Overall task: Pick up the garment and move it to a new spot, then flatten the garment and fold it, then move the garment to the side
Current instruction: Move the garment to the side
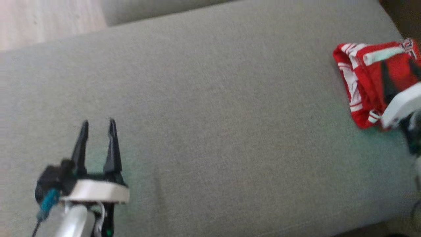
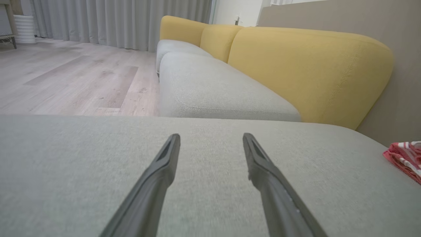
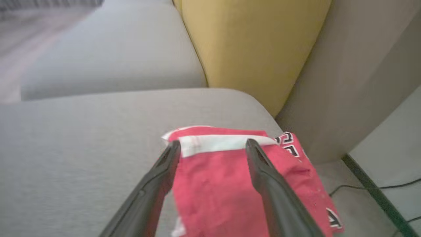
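The garment (image 1: 365, 75) is red with white stripes and black-and-white lettering. It lies folded in a small bundle near the right edge of the grey seat cushion (image 1: 210, 108). My right gripper (image 3: 213, 144) hovers over it, open, its two dark fingers spread on either side of the white band, and nothing is pinched. In the head view its white wrist (image 1: 399, 105) covers the garment's lower right part. At the lower left of the cushion my left gripper (image 1: 98, 122) is open over bare fabric, far from the garment (image 2: 406, 158), which shows at the left wrist view's right edge.
Yellow backrests (image 2: 306, 65) rise behind the cushion, and a second grey seat (image 2: 213, 89) adjoins it. A beige wall (image 3: 345, 82) stands close beside the garment's end, with a black cable (image 3: 368, 187) on the floor below. Wooden floor (image 2: 72, 79) lies beyond the cushion's far edge.
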### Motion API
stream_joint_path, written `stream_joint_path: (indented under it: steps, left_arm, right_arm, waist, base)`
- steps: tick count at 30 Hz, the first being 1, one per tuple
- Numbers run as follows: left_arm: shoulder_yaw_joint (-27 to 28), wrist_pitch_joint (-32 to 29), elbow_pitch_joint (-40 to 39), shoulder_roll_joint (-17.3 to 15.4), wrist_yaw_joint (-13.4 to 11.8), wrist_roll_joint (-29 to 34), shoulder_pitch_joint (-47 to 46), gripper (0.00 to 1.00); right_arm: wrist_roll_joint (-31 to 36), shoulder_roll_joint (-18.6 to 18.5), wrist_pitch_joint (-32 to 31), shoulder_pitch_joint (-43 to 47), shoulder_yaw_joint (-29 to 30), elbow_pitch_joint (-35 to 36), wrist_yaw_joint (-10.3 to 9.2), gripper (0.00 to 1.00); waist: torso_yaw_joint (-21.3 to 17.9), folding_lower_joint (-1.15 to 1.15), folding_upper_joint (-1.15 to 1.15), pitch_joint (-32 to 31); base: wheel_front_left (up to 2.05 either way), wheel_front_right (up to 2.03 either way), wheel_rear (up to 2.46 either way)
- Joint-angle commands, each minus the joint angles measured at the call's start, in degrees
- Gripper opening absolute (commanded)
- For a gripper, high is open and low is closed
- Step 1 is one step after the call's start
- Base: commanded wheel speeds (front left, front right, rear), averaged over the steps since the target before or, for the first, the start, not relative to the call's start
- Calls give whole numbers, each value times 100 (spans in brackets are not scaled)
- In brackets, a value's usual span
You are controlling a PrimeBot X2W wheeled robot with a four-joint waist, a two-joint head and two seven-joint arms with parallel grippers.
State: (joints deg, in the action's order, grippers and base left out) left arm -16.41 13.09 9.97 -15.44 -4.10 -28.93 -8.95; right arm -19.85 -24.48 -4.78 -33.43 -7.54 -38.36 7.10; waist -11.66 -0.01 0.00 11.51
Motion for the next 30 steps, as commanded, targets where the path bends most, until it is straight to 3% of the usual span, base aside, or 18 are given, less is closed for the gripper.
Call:
stream_joint_path:
  steps: [1,8,18,30]
  left_arm:
    - [247,68,-114,-76,-28,-20,-6,100]
    - [453,174,8,86,-88,-5,532,100]
    - [572,188,316,124,25,-15,881,100]
    - [740,190,433,200,139,10,846,100]
  right_arm:
    - [-39,0,157,201,8,283,39,100]
    - [24,717,818,1617,165,1682,39,100]
    - [674,1486,1128,2498,523,2338,39,100]
    - [910,1699,874,2805,582,2589,39,100]
  waist:
    - [198,1,0,-339]
    - [665,1,0,-959]
    - [1213,1,0,-1271]
    - [1209,1,0,-1275]
  base:
    - [0,0,0]
    - [0,0,0]
    - [0,0,0]
    - [0,0,0]
